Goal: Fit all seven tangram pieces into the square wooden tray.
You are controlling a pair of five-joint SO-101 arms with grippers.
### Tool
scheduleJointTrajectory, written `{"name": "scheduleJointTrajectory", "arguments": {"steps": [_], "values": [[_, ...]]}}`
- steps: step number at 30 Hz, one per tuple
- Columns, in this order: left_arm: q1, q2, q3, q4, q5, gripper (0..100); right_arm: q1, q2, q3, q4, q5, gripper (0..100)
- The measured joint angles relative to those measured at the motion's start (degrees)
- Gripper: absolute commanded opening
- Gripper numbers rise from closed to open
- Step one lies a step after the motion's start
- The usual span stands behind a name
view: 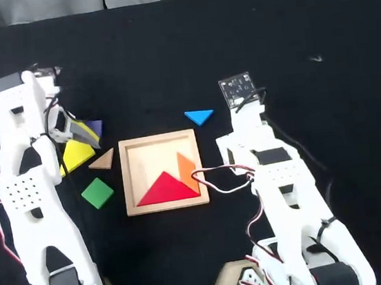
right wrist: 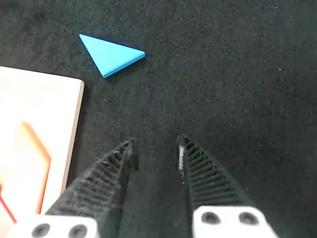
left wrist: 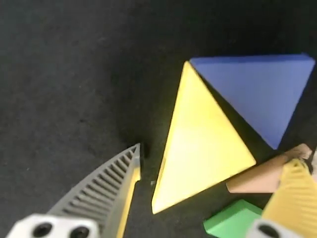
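Grey ribbed left fingers (left wrist: 116, 186) stand wide apart w/ nothing held, one either side of the yellow triangle (left wrist: 203, 144), which lies flat on the black worktop (view: 304, 45) left of the tray (view: 129, 178).

Main risk is crowding:
- The tan triangle (left wrist: 257, 178) sits right at one finger and nearly touches the yellow corner, so a close could pinch both or kick the tan one away.
- The dark blue triangle (left wrist: 257, 89) runs along the yellow's far edge, touching or nearly, can't tell. It could get dragged along.
- The green square (left wrist: 233, 220) is just beside that same finger, so it may get nudged too.

The yellow piece is flat w/ slanted sides. Fingers closing on sloped edges would prob. squeeze it out or spin it.

Black right fingers (right wrist: 114, 173) are part open and empty, over bare worktop just beside the tray edge. The light blue triangle (right wrist: 111, 54) lies apart, further out. A careless move there could bump the tray and shift the red triangle (view: 165, 187) and orange piece (view: 187, 165) already inside.

Five pieces are outside. A large piece set down at the wrong angle would catch on the rim or block the rest.
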Motion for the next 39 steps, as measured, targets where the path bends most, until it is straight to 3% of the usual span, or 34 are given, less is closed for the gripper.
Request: {"name": "scheduleJointTrajectory", "arguments": {"steps": [4, 8, 15, 27, 39], "values": [[0.5, -9.8, 2.6, 0.5, 1.1, 42, 0.0, 0.0, 0.0, 0.0, 0.0, 14.1], [5.0, -20.3, 15.4, 0.3, -2.6, 42, 0.0, 0.0, 0.0, 0.0, 1.0, 13.9], [5.9, -24.0, 30.7, -10.4, -3.7, 42, 0.0, 0.0, 0.0, 0.0, 3.2, 13.8], [5.8, -16.9, 28.9, -13.5, -5.8, 42, 0.0, 0.0, 0.0, 0.0, 3.3, 13.8], [1.3, -13.1, 25.6, -13.5, -6.9, 42, 0.0, 0.0, 0.0, 0.0, 3.3, 13.8]]}}
